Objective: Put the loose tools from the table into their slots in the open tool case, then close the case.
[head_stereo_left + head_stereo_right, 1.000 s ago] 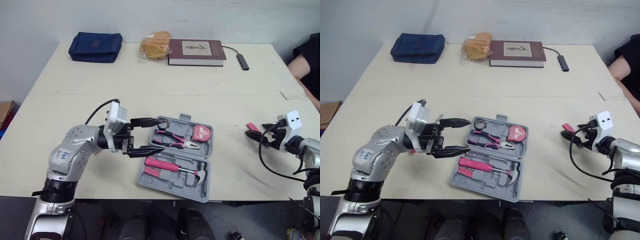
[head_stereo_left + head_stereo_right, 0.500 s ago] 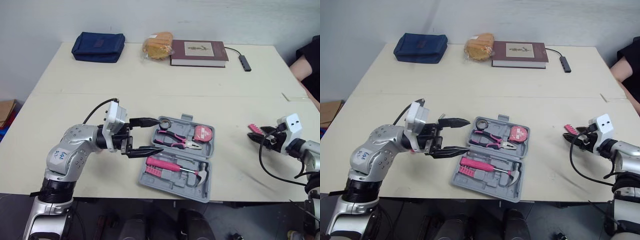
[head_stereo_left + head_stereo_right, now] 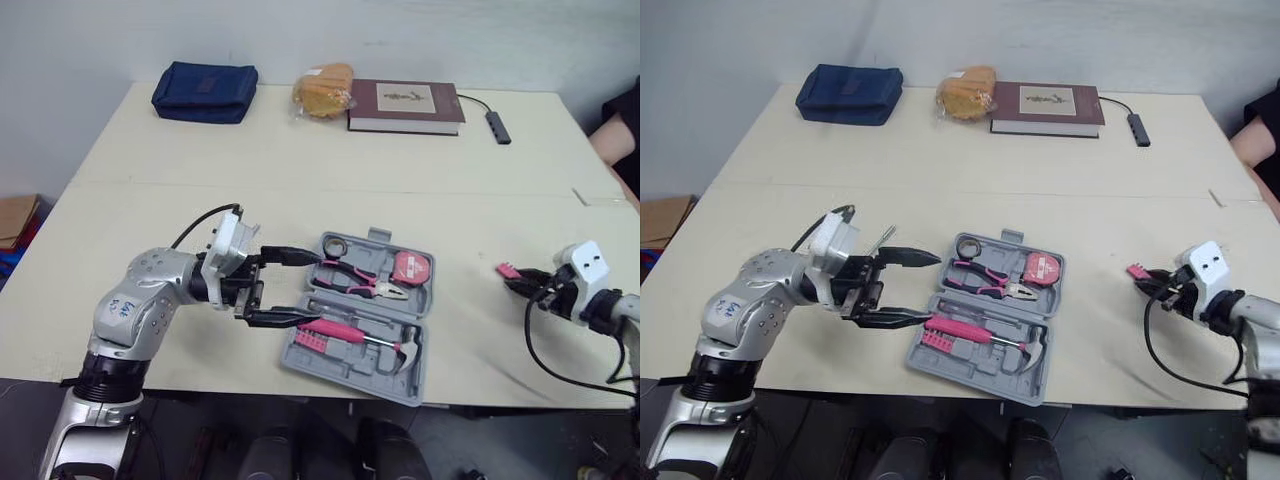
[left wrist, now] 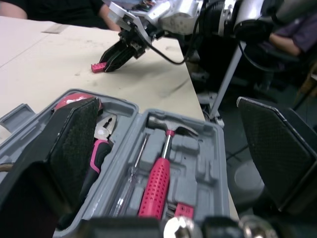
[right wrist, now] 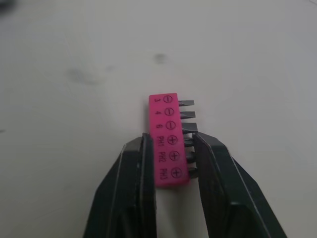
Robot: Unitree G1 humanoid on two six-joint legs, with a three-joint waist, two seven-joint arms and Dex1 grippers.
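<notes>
- Right wrist view: the pink bit holder (image 5: 166,116) lies flat on the desk (image 3: 300,170), and the right end effector (image 5: 171,144) sits astride its near end. One finger looks pressed on the plastic edge, the other on the bit tips.
- The holder sits on the robot's right, well apart from the open tool case (image 3: 415,365).
- Handling call: a small, stiff plastic strip and surely light. But it is thin, smooth-sided and lying flat, so it could easily skid or flip out of a pinch.
- The metal tips are a poor contact and may let it pivot. I'd rather the grip were on the pink body, across the two long edges near the middle.
- The left end effector (image 3: 312,289) is spread wide and carries nothing, hovering at the case's left edge.
- Inside the case are a pink-handled hammer (image 3: 350,335), pliers (image 3: 365,283) and a round tape measure (image 3: 410,267).
- Seating the strip will probably take a flat, square approach into a snug slot, and a tilted grip would fight that.
</notes>
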